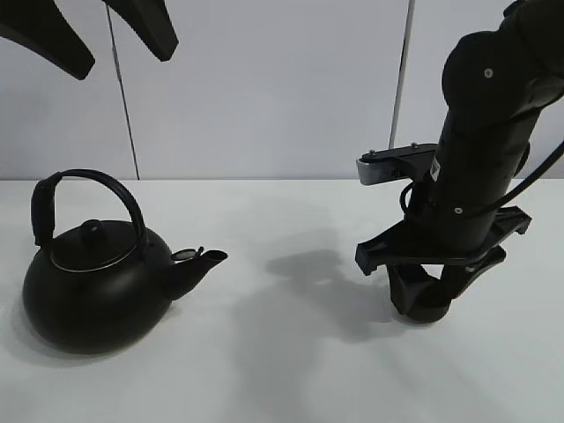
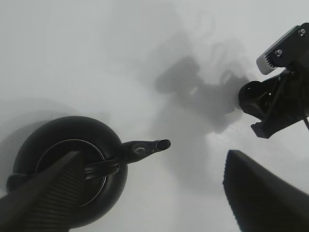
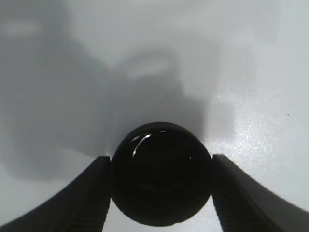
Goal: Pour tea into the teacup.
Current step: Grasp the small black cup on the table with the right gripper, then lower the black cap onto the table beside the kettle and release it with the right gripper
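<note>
- Pale wall panels stand behind a white desk. From the high camera, a big round black kettle sits on it. The left gripper hangs spread above its arched handle, holding nothing. The right gripper is down on the desk, well apart from the kettle, on its spout side.
- From the left wrist, the kettle's spout points roughly towards the teacup, which is well away from it.
- From the right wrist, the teacup is a small, glossy black, low round bowl. The right gripper pinches its sides.
- Risks, as I judge them: the smooth, curved cup could slip or tip in the pinch. The kettle could also swing on its handle when lifted and spill tea.
</note>
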Robot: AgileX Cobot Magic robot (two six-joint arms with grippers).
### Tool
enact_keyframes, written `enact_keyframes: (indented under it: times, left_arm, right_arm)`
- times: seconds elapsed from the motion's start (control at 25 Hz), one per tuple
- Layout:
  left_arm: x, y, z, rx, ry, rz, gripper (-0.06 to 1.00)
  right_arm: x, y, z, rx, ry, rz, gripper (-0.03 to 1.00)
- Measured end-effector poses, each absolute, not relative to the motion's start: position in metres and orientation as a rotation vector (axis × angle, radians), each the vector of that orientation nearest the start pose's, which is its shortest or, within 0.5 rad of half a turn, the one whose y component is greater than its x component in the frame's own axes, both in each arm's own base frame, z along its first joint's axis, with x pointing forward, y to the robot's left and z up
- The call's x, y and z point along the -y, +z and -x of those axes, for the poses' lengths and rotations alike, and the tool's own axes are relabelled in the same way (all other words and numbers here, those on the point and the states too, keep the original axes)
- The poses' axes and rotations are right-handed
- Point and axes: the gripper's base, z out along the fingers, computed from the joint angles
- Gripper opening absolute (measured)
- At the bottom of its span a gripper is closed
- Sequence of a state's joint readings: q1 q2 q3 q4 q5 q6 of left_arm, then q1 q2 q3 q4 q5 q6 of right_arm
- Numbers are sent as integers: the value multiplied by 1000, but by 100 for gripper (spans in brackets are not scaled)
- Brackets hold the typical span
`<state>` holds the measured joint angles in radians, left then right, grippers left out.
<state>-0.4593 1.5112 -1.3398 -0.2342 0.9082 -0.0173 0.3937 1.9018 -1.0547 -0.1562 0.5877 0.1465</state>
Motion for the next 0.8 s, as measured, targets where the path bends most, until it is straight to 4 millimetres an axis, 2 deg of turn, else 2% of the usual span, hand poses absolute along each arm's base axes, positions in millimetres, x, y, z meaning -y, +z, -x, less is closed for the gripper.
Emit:
enact_keyframes:
  times: [0.16, 0.4, 0.56, 0.8]
  left_arm:
    - [158, 334, -282, -2555, -470, -455, 57]
    - [158, 334, -282, -2555, -470, -455, 57]
    - [158, 334, -282, -2555, -470, -455, 57]
    - [158, 334, -282, -2555, -470, -455, 57]
  right_arm:
    - [-129, 141, -328, -2858, -41, 501, 40]
    - [-142, 174, -350, -2808, 49, 496, 40]
    - [-152, 186, -355, -2781, 96, 530, 40]
    - [-196, 180, -350, -2744, 119, 689, 40]
